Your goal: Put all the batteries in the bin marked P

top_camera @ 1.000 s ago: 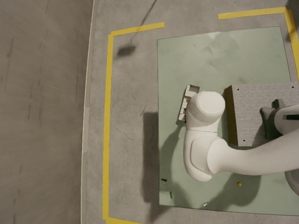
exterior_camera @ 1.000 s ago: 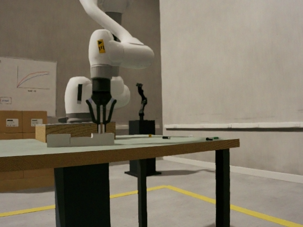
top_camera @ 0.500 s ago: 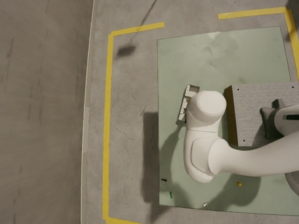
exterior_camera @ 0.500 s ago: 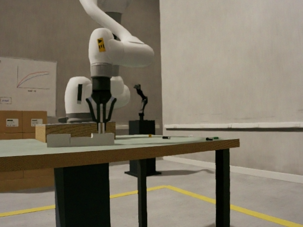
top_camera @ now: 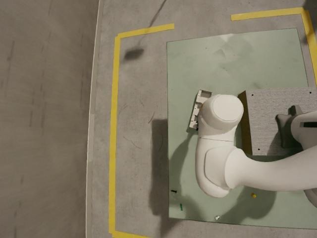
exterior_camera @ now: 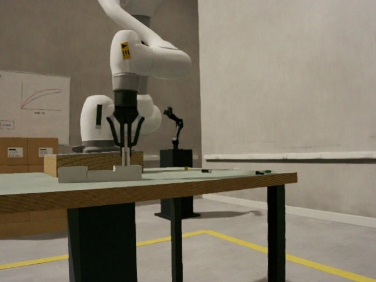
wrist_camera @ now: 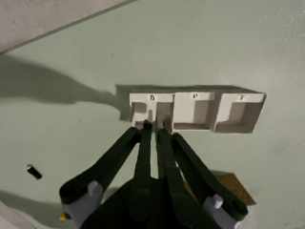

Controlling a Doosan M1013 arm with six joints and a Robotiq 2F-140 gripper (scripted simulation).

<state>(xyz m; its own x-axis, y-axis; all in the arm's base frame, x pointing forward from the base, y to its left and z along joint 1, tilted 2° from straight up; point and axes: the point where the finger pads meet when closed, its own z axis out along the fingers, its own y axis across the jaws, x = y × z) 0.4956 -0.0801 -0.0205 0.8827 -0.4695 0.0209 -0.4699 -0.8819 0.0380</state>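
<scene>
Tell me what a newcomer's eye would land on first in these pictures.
The big white arm dominates, bent over the pale green table. Its dark gripper points down, nearly shut, at the end bin of the white row of three bins marked B, P and F. Small items lie scattered far off.
</scene>
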